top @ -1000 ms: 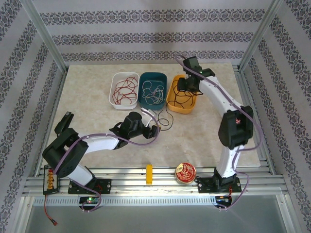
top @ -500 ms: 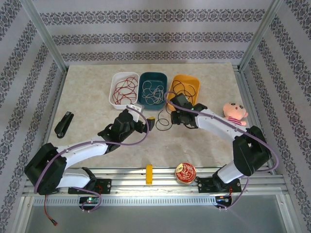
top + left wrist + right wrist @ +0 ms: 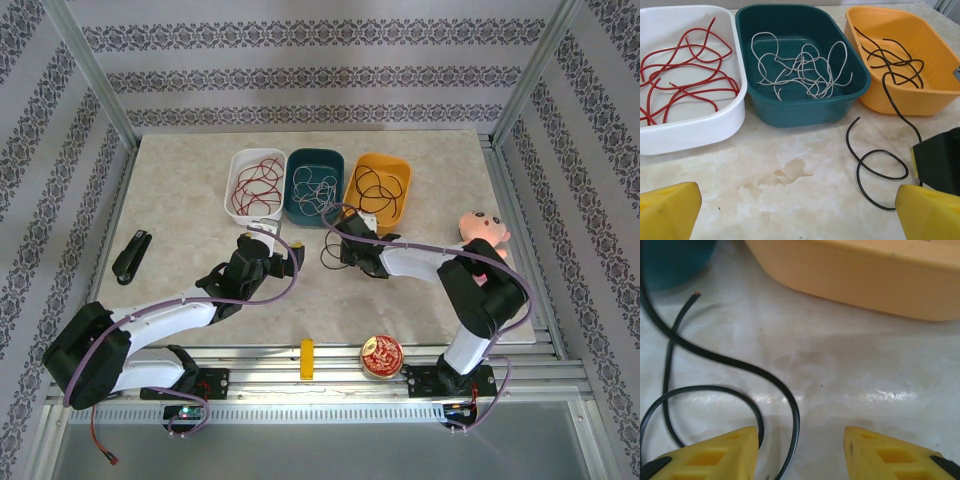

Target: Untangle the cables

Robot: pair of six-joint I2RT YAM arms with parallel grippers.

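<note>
The left tool is seen released; the right tool is spread around a black cable on the table.

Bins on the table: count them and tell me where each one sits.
3, in a row: white bin at the left, holding red cables; teal bin in the middle, white cables; orange bin at the right, black cables. None seems hidden.

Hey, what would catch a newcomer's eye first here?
Three plastic tubs line the far side of the marble tabletop: a white tub of red wires, a teal tub of grey-white wires, an orange tub of black wires. One loose black wire trails from it onto the marble, looping by the right gripper.
</note>
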